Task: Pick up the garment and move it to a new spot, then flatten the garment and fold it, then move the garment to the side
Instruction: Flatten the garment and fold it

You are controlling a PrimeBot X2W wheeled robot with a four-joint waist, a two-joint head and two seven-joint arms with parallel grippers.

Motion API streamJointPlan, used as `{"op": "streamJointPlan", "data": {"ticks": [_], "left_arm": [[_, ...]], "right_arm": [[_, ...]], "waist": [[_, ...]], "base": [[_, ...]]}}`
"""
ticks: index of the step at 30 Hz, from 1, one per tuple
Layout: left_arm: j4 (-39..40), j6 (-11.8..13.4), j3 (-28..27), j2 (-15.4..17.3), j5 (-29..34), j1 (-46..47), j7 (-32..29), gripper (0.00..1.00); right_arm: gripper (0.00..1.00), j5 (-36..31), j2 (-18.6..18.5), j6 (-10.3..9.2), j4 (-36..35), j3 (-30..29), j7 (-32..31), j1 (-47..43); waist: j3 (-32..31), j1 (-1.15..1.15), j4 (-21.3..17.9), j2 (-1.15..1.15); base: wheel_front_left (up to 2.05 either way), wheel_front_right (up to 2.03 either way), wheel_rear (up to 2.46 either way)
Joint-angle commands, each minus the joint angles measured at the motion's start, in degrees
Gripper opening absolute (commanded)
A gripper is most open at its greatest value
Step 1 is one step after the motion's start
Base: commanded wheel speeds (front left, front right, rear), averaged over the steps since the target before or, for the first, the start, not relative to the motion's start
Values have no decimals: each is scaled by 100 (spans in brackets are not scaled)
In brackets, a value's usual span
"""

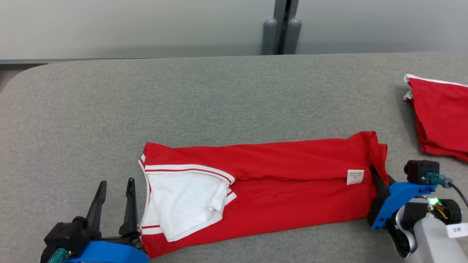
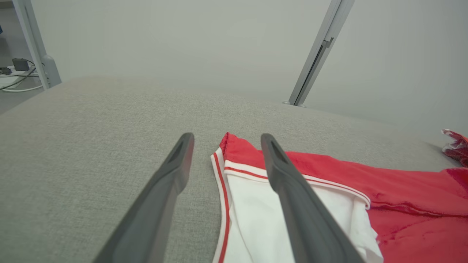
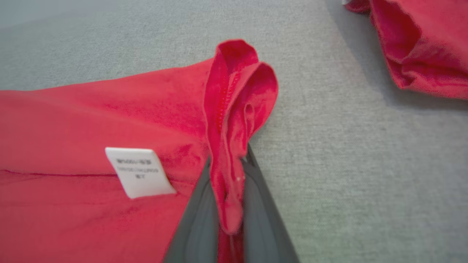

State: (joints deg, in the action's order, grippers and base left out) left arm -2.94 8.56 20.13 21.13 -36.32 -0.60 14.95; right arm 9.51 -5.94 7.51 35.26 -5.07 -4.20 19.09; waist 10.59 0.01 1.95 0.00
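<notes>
The garment [image 1: 278, 182] is red with white, red-striped trim. It lies folded into a long band across the near part of the grey table [image 1: 219, 95]. Its white-trimmed end points left and a white label [image 1: 355, 176] sits near its right end. My left gripper [image 1: 117, 181] stands open just left of the white trim [image 2: 252, 197], one finger above the cloth and holding nothing. My right gripper [image 1: 378, 179] is shut on the garment's right edge. In the right wrist view a bunched red hem [image 3: 234, 120] rises from between the closed fingers [image 3: 256, 204].
A second red cloth with white edging [image 1: 442, 117] lies at the table's right edge, close to my right arm. A grey wall and a vertical post [image 1: 283, 29] stand behind the table. Bare grey tabletop stretches along the far and left sides.
</notes>
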Motion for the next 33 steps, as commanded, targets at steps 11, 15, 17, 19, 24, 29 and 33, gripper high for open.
{"op": "streamJointPlan", "data": {"ticks": [11, 15, 17, 19, 24, 29, 33], "left_arm": [[-126, -72, 162, -70, 108, 290, -17, 100], [-163, -84, 185, -94, 120, 342, -14, 100], [-187, -99, 195, -92, 114, 370, -16, 100], [-216, -104, 190, -88, 104, 387, -19, 100], [-274, -93, 157, -105, 71, 352, -9, 100], [-261, -80, 129, -118, 49, 299, 2, 100], [-254, -91, 104, -122, 41, 264, 7, 100]], "right_arm": [[0, 99, -499, -3, -867, -362, -198, -40], [0, 200, -372, -3, -1031, -305, -265, -100], [0, 311, -285, -2, -1152, -181, -315, -142], [0, 523, -202, -2, -1286, -66, -363, -189], [0, 1012, -45, -2, -1772, 367, -526, -304], [0, 1355, 100, -2, -2244, 1023, -700, -385], [0, 1657, 224, -2, -2401, 1668, -785, -317]], "waist": [[66, -1, -788, 0], [74, -1, -823, 0], [74, -1, -795, 0], [60, -1, -718, 0], [-4, -1, -439, 0], [-74, -1, -130, 0], [-118, -1, 92, 0]], "base": [[0, 0, 0], [0, 0, 0], [0, 0, 0], [0, 0, 0], [0, 0, 0], [0, 0, 0], [0, 0, 0]]}}
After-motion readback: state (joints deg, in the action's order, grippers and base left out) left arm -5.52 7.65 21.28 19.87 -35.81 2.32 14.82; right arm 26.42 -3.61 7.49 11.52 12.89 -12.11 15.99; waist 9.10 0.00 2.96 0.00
